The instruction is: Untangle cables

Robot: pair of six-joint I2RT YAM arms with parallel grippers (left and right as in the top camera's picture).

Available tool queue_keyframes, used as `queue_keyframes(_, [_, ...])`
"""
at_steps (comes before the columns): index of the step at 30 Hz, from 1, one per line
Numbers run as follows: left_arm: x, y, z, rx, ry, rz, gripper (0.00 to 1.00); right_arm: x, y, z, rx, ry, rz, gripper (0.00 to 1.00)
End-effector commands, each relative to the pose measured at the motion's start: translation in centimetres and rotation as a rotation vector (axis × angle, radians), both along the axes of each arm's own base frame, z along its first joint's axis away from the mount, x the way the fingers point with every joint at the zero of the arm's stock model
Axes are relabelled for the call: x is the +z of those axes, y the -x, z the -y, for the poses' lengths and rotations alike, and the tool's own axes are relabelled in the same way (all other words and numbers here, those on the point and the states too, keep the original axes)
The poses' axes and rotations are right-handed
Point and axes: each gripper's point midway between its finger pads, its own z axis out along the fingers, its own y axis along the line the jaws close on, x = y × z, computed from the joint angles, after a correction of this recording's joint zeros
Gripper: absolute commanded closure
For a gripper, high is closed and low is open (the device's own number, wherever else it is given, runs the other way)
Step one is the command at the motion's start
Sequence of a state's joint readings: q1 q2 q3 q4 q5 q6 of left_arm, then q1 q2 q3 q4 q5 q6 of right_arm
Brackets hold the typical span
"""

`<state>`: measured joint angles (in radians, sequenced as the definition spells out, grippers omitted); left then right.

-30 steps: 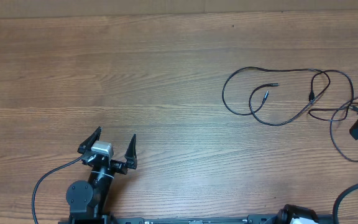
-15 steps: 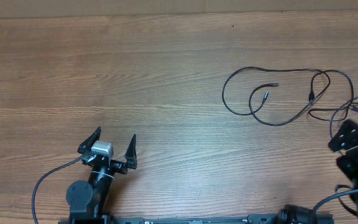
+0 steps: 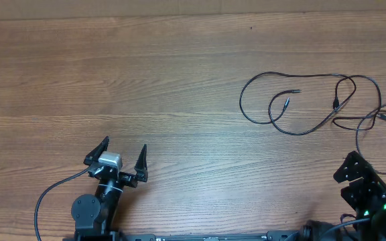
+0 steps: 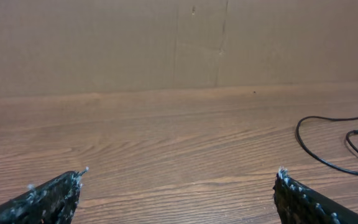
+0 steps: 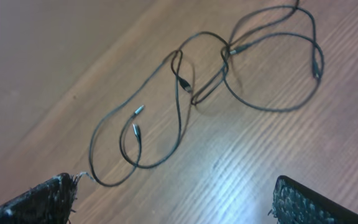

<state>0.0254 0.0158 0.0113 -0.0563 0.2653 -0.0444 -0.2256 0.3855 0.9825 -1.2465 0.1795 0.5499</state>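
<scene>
The cables (image 3: pixel 287 102) are thin black cords with small plugs, lying in loose overlapping loops at the right middle of the wooden table. They also show in the right wrist view (image 5: pixel 185 87), and one strand shows in the left wrist view (image 4: pixel 340 117). My right gripper (image 3: pixel 355 173) is open and empty, near the front right edge, short of the loops; its fingers frame bare wood (image 5: pixel 176 180). My left gripper (image 3: pixel 124 143) is open and empty at the front left, far from the cables, over bare table (image 4: pixel 180 173).
The wooden table (image 3: pixel 146 73) stretches wide to the left and back. A brown cardboard wall (image 4: pixel 104 43) stands along the far edge. The left arm's thick black wire (image 3: pixel 45 197) curves beside its base at the front left.
My right gripper has drawn back from the right end of the cables, moving left and towards the front edge. The cables lie about as before. The left arm has not moved.
</scene>
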Motion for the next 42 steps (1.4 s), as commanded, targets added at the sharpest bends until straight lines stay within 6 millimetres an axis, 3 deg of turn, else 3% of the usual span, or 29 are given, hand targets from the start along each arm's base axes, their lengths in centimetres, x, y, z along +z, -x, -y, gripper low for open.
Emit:
queue_keyframes(1, [0.0,0.0,0.2,-0.007,-0.022,0.013,0.01,-0.5,-0.1,0.0,0.002,0.007,0.045,0.0])
queue_keyframes(16, [0.0,0.0,0.2,-0.007,-0.022,0.013,0.0,-2.4,-4.0,0.9,0.002,0.06,0.277,0.0])
queue_keyframes(29, [0.0,0.0,0.2,-0.007,-0.022,0.013,0.0,-6.3,-6.1,1.3,0.002,0.075,0.346,0.0])
queue_keyframes(37, [0.0,0.0,0.2,-0.007,-0.022,0.013,0.01,-4.1,-7.9,1.8,0.002,0.128,0.577,0.0])
queue_keyframes(42, [0.0,0.0,0.2,-0.007,-0.022,0.013,0.01,-4.6,-8.1,1.8,0.002,0.129,0.58,0.0])
